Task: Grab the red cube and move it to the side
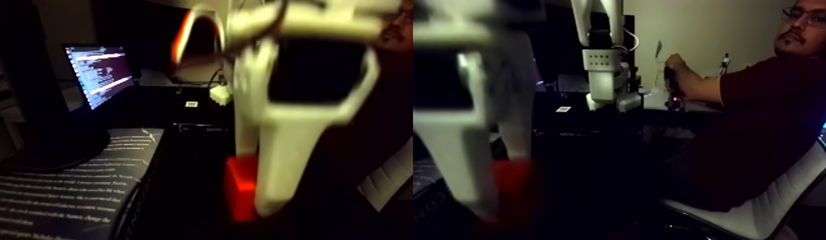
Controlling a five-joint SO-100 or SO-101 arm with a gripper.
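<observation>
The white tool [268, 201] is closed around the red cube [239, 188]. The cube sits at the tool's tip, partly behind one finger. A sideways move should carry it along.

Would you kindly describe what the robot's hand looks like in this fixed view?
The hand is white plastic: one broad finger tapering to a rounded tip, a narrower straight finger beside it, and a large dark window in the frame above. A dark cable loops over its top. It is too blurred to tell any markings.
</observation>
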